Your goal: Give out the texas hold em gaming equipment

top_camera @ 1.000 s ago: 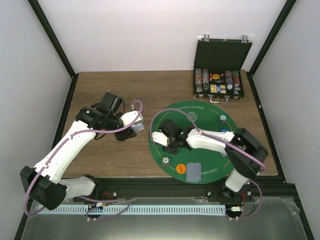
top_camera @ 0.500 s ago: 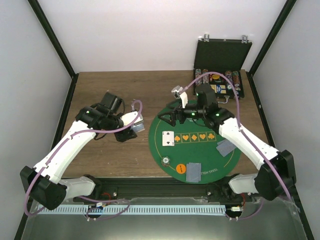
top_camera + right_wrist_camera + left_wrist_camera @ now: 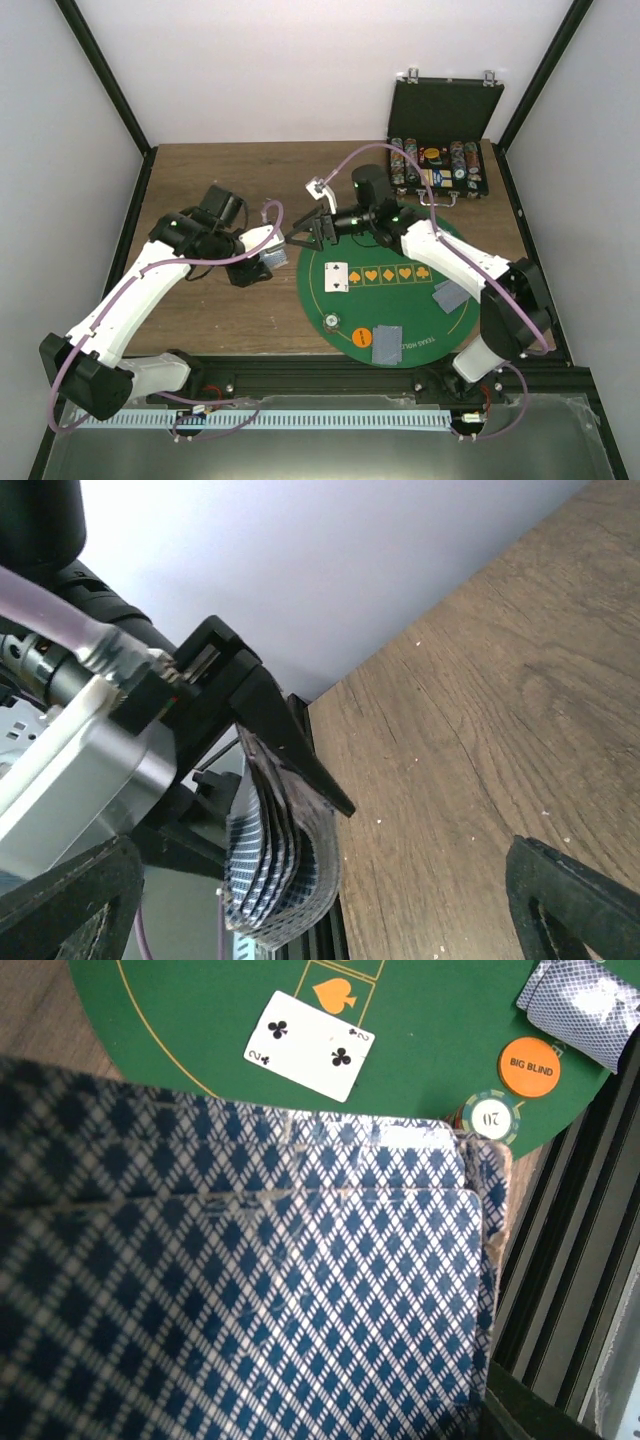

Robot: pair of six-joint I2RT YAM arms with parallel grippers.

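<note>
- The pack of cards point(image 3: 300, 1290), grey-blue diamond backs outward, sits clamped in the left pincer point(image 3: 265, 260) just off the left edge of the green mat point(image 3: 400, 235). The left wrist view shows the cards slightly fanned and filling most of the picture.
- From the right wrist view, the pack bows a little, and a black finger point(image 3: 285, 745) of the left pincer presses against its upper side.
- A two of clubs point(image 3: 310, 1045) lies face up on the mat, at the left end of a printed row of orange suit marks.
- Near the mat's near edge rest a striped chip point(image 3: 490, 1117) marked 20 and an orange disc point(image 3: 530, 1065) lettered BIG BLIND, close to each other but not touching.
- Face-down cards point(image 3: 388, 343) lie just right of the orange disc, and another face-down card point(image 3: 452, 295) lies further right on the mat.
- The right pincer point(image 3: 306, 236) hangs over the mat's left rim, facing the held pack and near it. Its jaws are spread wide with nothing between them, and the wrist view shows both fingers apart at the bottom corners.
- The mat lies on the wooden counter point(image 3: 250, 180).
- A black case point(image 3: 440, 150) with rows of chips stands open at the far right of the counter, behind the mat.
</note>
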